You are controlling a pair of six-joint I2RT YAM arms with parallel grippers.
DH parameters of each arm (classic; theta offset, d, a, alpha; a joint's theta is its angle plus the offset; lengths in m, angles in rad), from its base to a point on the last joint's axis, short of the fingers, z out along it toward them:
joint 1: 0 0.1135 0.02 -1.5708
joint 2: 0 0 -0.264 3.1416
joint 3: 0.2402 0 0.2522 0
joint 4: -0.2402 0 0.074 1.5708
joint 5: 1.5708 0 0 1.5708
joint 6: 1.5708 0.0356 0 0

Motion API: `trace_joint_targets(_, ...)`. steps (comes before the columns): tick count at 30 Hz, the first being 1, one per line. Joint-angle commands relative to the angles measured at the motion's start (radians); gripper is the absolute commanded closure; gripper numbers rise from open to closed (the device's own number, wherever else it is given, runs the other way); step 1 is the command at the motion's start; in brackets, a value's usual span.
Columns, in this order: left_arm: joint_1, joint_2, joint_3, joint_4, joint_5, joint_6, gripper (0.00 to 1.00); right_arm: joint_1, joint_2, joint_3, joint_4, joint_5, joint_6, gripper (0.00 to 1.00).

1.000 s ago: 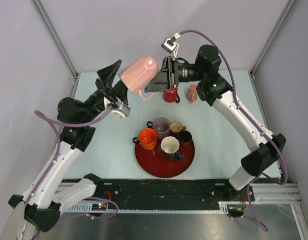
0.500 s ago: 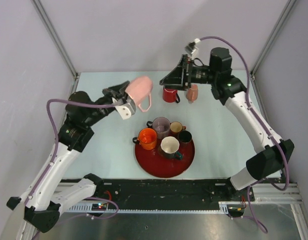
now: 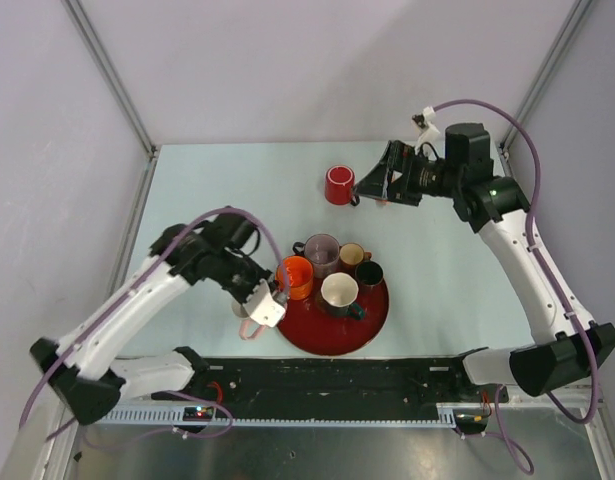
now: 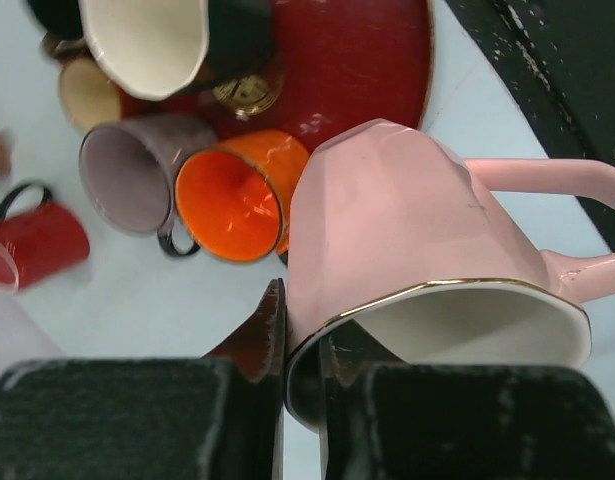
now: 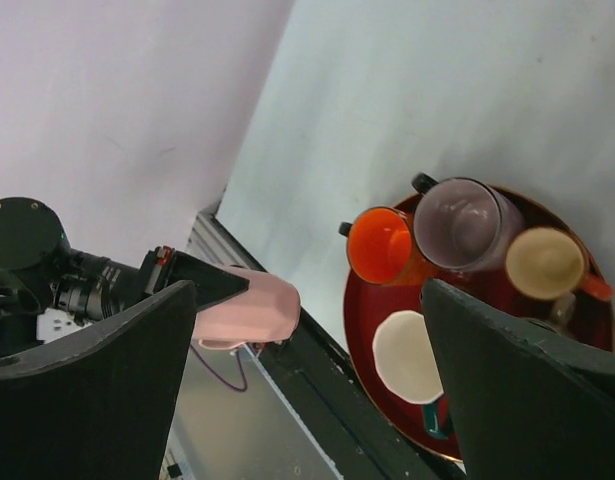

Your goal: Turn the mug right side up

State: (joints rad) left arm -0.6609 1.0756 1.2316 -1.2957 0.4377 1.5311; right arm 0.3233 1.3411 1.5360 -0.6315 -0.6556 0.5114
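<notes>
I'm bringing the left hand (image 4: 305, 330) down from the back of the desk (image 3: 247, 180). It's clamping the pink mug (image 4: 407, 230) by the rim, one finger inside, one outside. The mug is now hanging low just beside the red tray (image 3: 317, 338), near the orange cup (image 3: 294, 276), with its mouth facing the wrist, not downward. The right hand (image 3: 379, 182) has let go and is pulling back, spread wide and empty. Handover's done, I reckon; tilting it upright and setting it down is what's left.
</notes>
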Motion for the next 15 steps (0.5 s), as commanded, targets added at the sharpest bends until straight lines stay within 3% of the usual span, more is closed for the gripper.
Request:
trace_joint_targets(1,-0.108,0.121,0.060,-0.216,-0.065,0.189,1.00,0.002,-0.073,-0.063,-0.026,0.067,-0.045,0.01)
trace_joint_targets(5,-0.191,0.240,0.081,-0.205,-0.157,0.161,1.00,0.002,-0.138,-0.126,-0.035,0.110,-0.052,0.01)
trace_joint_targets(11,-0.281,0.438,0.183,-0.121,-0.309,-0.034,1.00,-0.005,-0.225,-0.191,-0.075,0.159,-0.087,0.01)
trace_joint_targets(15,-0.312,0.500,0.196,-0.063,-0.330,-0.071,1.00,-0.039,-0.279,-0.230,-0.096,0.167,-0.108,0.00)
